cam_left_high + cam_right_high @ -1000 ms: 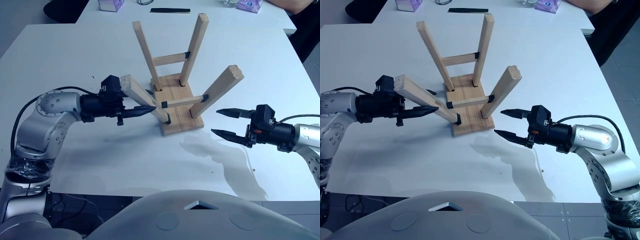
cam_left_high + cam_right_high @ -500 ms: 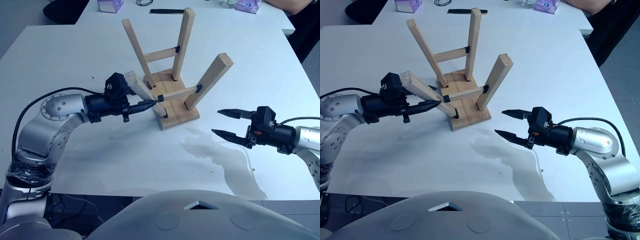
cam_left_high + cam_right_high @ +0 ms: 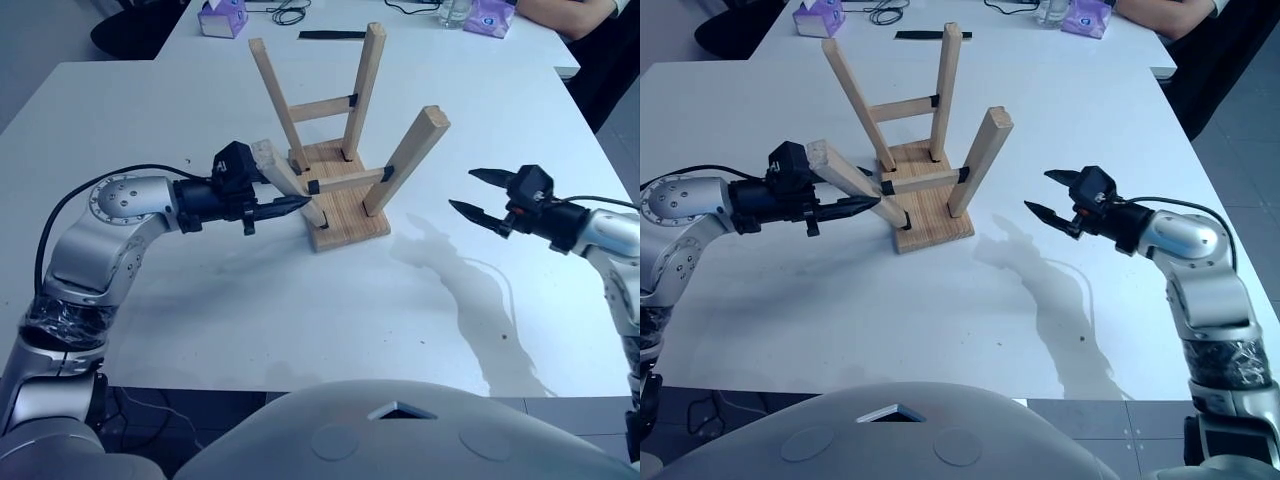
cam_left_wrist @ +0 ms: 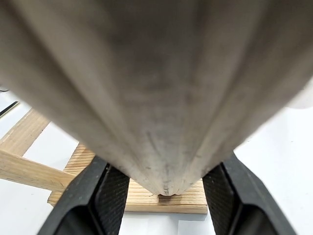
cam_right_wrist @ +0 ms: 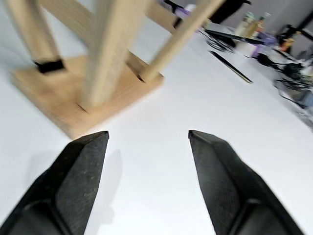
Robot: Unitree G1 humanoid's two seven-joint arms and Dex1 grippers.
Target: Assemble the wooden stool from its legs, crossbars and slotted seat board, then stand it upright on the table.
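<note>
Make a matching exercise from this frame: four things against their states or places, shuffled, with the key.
Things:
1. left claw
2. right claw
3. seat board
4. black strip

States or places:
A. flat on the table, underside up
B. open, holding nothing
C. far behind the stool
D. shut on a leg

Pairs: 1-D; 2-B; 3-A; 4-C
</note>
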